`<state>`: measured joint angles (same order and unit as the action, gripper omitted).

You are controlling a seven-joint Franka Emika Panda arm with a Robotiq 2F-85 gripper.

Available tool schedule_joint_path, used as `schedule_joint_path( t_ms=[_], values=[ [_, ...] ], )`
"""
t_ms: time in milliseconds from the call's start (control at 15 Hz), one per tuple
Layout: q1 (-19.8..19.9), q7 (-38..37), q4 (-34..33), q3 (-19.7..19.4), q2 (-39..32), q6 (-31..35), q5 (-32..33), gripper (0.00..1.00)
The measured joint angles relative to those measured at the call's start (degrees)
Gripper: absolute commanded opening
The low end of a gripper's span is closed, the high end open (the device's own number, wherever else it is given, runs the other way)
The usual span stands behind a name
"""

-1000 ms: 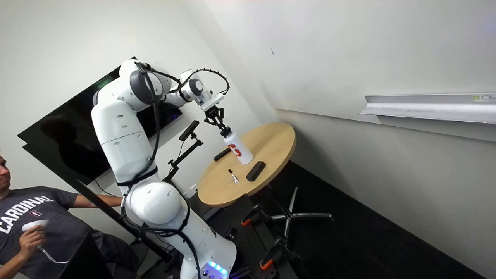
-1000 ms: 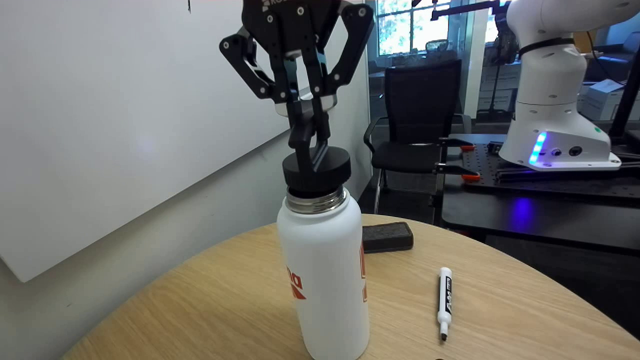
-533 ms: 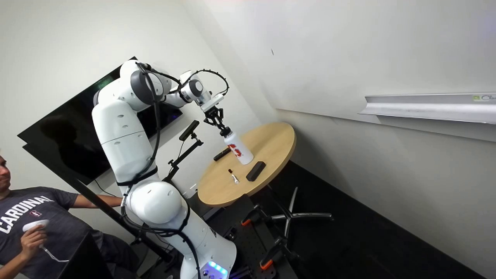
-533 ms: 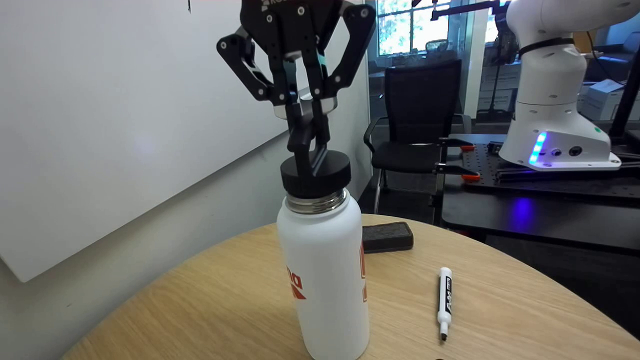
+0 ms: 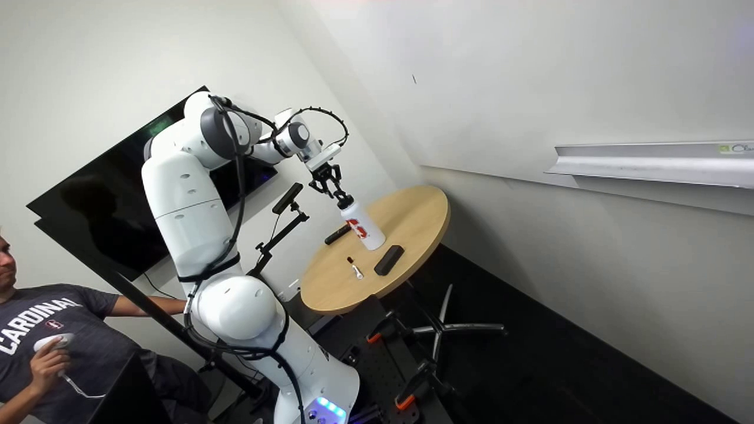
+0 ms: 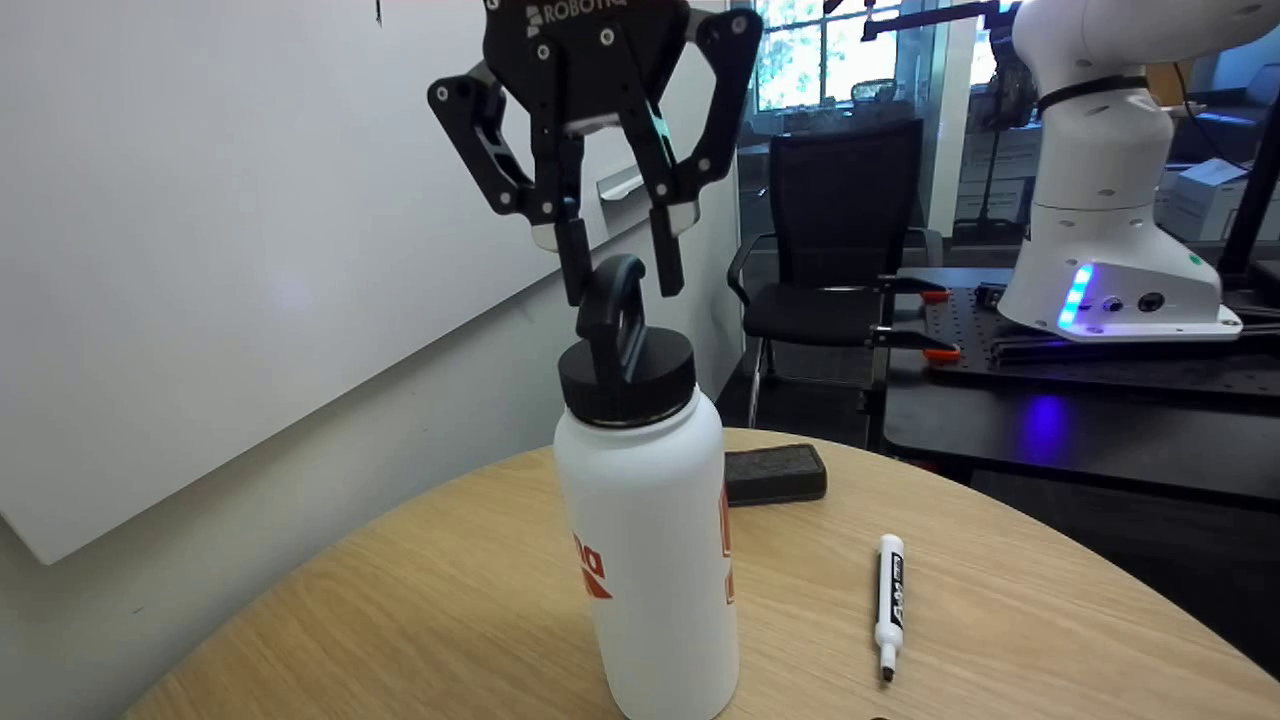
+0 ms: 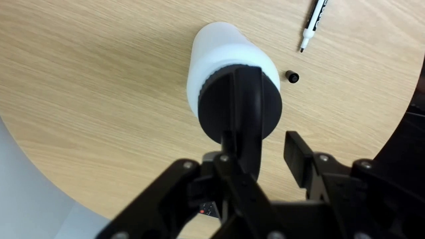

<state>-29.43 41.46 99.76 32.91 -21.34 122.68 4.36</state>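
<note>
As an exterior view takes in the room, I see pale walls (image 5: 118,70), a television (image 5: 112,194) and a round wooden table (image 5: 415,215), where the white water bottle (image 5: 363,227) stands upright. In an exterior view, my gripper (image 6: 623,296) is unclenched, fingers (image 6: 667,255) parted either side of the loop handle (image 6: 600,318) of the black lid (image 6: 642,396); a whiteboard eraser (image 6: 775,475) lies behind the bottle. In the wrist view, a marker (image 7: 311,28) and loose cap (image 7: 292,77) rest on the wood.

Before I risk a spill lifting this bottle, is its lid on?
On: the black lid sits atop the white bottle; how tightly, I cannot tell.
</note>
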Motion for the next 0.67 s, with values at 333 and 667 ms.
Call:
schedule_joint_path(
  t_ms=[333, 667],
  values=[
    [-0.36, 0.0, -0.16, 0.01, -0.02, 0.0, 0.18, 1.0],
    [-0.42, 0.0, -0.76, 0.41, 2.47, -0.74, 0.68, 1.0]
  ],
)
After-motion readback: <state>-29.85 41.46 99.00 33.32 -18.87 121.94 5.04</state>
